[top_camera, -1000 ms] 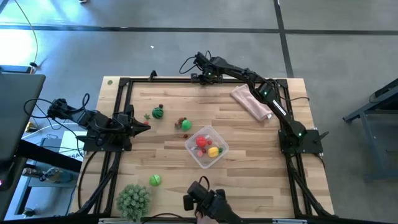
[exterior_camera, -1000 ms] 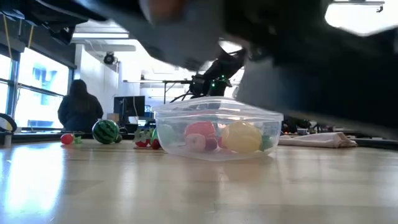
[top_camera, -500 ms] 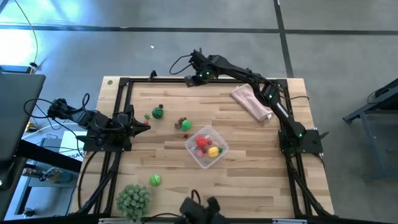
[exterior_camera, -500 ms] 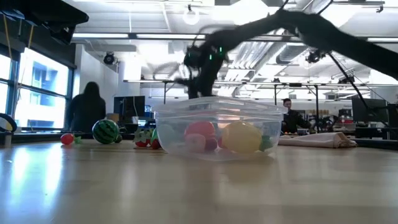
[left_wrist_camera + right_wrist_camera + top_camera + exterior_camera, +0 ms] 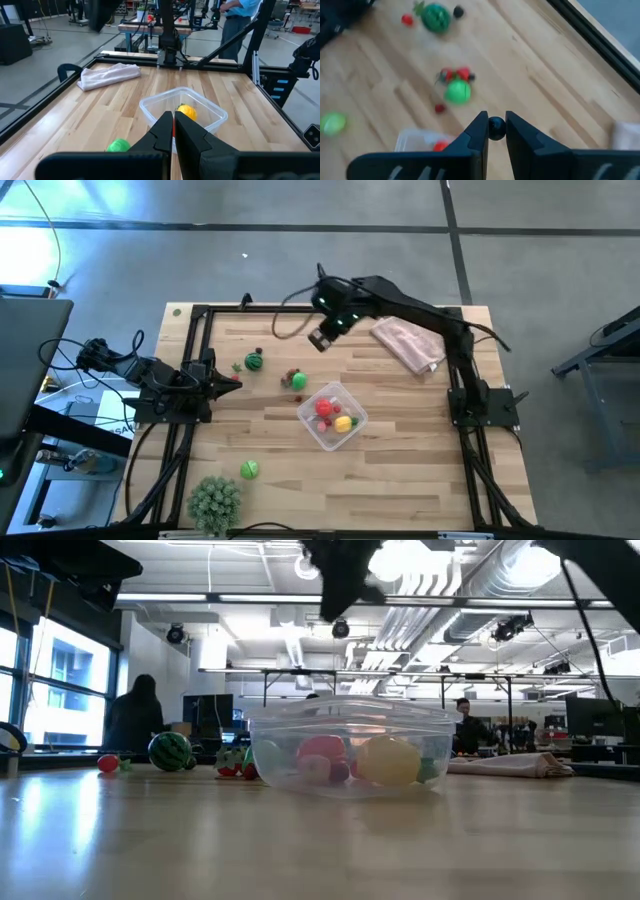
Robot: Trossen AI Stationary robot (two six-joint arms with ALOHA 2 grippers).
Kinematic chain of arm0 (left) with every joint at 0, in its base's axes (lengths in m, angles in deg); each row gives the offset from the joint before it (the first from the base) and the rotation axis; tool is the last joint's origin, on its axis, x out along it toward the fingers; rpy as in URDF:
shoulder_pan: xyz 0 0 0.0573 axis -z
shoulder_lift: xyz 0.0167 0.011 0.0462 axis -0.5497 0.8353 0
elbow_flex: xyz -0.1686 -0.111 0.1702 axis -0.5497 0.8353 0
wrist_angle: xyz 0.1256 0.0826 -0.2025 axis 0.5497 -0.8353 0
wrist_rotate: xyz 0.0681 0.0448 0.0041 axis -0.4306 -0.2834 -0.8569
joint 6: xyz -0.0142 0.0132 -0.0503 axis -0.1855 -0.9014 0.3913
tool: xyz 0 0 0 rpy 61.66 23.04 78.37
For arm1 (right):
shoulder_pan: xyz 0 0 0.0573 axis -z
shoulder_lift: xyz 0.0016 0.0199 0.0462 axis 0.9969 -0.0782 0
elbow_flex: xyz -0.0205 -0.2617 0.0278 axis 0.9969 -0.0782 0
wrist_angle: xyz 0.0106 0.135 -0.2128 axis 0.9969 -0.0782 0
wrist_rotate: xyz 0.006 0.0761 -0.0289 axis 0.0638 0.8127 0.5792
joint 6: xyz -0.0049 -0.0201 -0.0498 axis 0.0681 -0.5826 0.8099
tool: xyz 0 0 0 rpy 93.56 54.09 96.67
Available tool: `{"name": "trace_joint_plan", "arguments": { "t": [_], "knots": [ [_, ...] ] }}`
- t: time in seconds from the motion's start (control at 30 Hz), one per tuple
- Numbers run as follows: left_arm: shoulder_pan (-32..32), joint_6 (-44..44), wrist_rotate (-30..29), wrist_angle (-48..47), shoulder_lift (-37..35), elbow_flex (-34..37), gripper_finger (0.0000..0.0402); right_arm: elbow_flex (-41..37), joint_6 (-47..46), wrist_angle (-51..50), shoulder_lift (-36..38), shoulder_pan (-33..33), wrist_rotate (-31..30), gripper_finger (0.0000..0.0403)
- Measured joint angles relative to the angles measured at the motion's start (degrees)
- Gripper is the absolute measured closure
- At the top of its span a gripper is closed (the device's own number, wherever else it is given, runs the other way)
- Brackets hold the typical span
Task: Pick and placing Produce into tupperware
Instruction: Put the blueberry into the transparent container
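The clear tupperware [image 5: 333,418] sits mid-table with red and yellow produce [image 5: 343,423] inside. Loose on the wood lie a striped green melon [image 5: 254,362], a green piece with red bits [image 5: 297,380] and another green piece [image 5: 248,470]. My right gripper [image 5: 320,340] hovers high above the table's far half, up and to the far side of the green piece, shut on a small dark ball [image 5: 495,128]. In the low view it is near the top edge [image 5: 340,580]. My left gripper [image 5: 232,384] waits at the table's left edge, shut [image 5: 173,125] and empty. My right gripper pinches the small dark ball [image 5: 495,128] between its two fingertips, one finger on each side. The fingers point down, slanting toward the table's near left. The ball is lifted well clear of the wood.
A pink cloth [image 5: 408,343] lies at the far right. A spiky pale-green ball plant [image 5: 215,500] stands at the near left corner. Black frame rails [image 5: 196,360] run along the left, far and right edges. People show in the room behind [image 5: 130,720].
My right gripper has risen from low down near the table's far edge to high over the far half of the table, and has turned. A dark thing at the table's near edge, which blocked the low view, has withdrawn out of sight.
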Motion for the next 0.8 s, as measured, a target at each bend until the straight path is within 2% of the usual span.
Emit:
{"name": "trace_joint_plan", "arguments": {
  "t": [0.23,0.33,0.53,0.67,0.8],
  "knots": [
    [0.01,0.02,0.01,-0.03,0.00,0.00,0.0394,-0.03,-1.57,-10.35,4.50,-9.30,-5.39,0.0366],
    [0.01,0.00,0.01,-0.03,0.00,0.00,0.0394,-2.68,-1.27,-11.01,4.53,-13.52,-6.71,0.0366],
    [0.00,0.00,0.00,-0.03,0.00,0.00,0.0394,-17.92,2.29,-1.99,4.56,-19.53,-6.12,0.0366],
    [0.00,0.01,0.01,-0.03,0.00,0.00,0.0394,-30.30,4.78,6.21,5.33,-21.09,-0.88,0.0366],
    [0.00,0.02,0.01,-0.03,0.00,0.00,0.0394,-39.32,8.29,16.03,5.33,-21.63,1.53,0.0366]
  ]
}}
